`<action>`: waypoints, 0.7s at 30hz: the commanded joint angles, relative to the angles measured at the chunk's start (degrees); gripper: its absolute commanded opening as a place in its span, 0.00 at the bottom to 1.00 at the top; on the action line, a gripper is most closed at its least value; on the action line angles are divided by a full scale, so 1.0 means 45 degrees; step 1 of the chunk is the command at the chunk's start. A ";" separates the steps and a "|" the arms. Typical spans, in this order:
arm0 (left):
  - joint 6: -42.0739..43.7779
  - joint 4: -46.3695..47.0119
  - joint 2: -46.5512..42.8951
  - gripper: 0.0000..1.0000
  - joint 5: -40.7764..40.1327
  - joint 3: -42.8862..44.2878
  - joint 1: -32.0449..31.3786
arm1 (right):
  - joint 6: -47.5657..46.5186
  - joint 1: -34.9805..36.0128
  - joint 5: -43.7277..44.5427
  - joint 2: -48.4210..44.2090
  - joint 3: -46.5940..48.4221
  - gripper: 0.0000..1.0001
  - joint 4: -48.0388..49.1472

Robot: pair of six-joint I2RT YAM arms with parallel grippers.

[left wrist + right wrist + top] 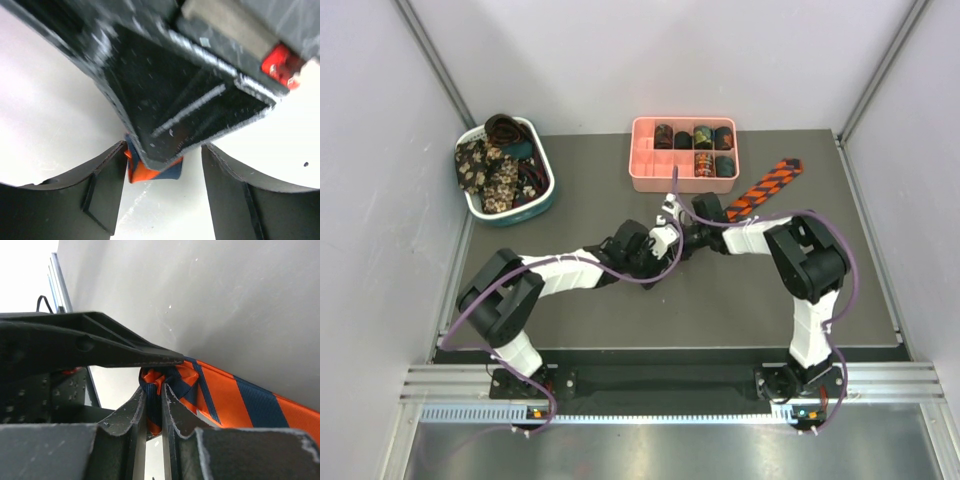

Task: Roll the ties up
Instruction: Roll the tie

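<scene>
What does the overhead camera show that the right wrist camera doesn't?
Only the overhead view shows the pink tray holding rolled ties, the basket of loose ties, and both arms meeting in the middle. Only the right wrist view shows, close up, the right fingers pinched shut on the folded end of the striped tie. Both views share that striped tie, which trails away from the fingers.

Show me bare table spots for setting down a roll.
Bare: the table between basket and pink tray, and the near strip between the arms. Crowded: mid-table, where the left gripper and right gripper meet at the striped tie.
</scene>
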 commanded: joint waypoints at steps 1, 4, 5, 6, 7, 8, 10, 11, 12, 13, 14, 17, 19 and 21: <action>-0.0130 0.0797 -0.0505 0.65 0.0057 -0.0165 0.0162 | -0.0533 0.0272 -0.0285 0.0353 0.0594 0.10 0.0135; -0.0189 0.0699 -0.0408 0.65 -0.0295 -0.0145 0.0240 | -0.0455 0.0369 -0.0481 0.0568 0.0614 0.10 0.0272; -0.0189 0.0738 -0.0408 0.65 -0.0296 -0.0165 0.0279 | -0.0416 0.0408 -0.0540 0.0608 0.0614 0.10 0.0311; -0.0228 0.0796 -0.0388 0.65 -0.0315 -0.0184 0.0260 | -0.0416 0.0447 -0.0579 0.0608 0.0614 0.09 0.0331; -0.0228 0.0835 -0.0369 0.65 -0.0296 -0.0204 0.0299 | -0.0300 0.0448 -0.0657 0.0724 0.0614 0.09 0.0466; -0.0228 0.0836 -0.0369 0.65 -0.0257 -0.0204 0.0299 | -0.0182 0.0448 -0.0774 0.0783 0.0576 0.09 0.0622; -0.0131 0.0875 -0.0310 0.65 -0.0198 -0.0204 0.0319 | 0.0110 0.0467 -0.1124 0.0958 0.0556 0.09 0.0974; -0.0130 0.0894 -0.0291 0.64 -0.0217 -0.0224 0.0299 | 0.0150 0.0467 -0.1165 0.0979 0.0556 0.09 0.1053; -0.0130 0.0991 -0.0290 0.63 -0.0237 -0.0224 0.0319 | 0.0189 0.0467 -0.1243 0.0979 0.0594 0.09 0.1111; -0.0130 0.1031 -0.0290 0.62 -0.0198 -0.0243 0.0319 | 0.0287 0.0467 -0.1340 0.1018 0.0595 0.09 0.1189; -0.0053 0.1050 -0.0310 0.59 -0.0140 -0.0243 0.0319 | 0.0346 0.0467 -0.1380 0.1038 0.0614 0.09 0.1268; 0.0123 0.1090 -0.0271 0.54 -0.0061 -0.0205 0.0319 | 0.0424 0.0448 -0.1439 0.1116 0.0692 0.11 0.1249; 0.0240 0.0838 -0.0232 0.48 -0.0139 -0.0107 0.0319 | 0.0405 0.0389 -0.1381 0.1174 0.0751 0.15 0.1133; 0.0299 0.0564 -0.0193 0.40 -0.0236 -0.0009 0.0319 | 0.0385 0.0350 -0.1380 0.1233 0.0770 0.17 0.1112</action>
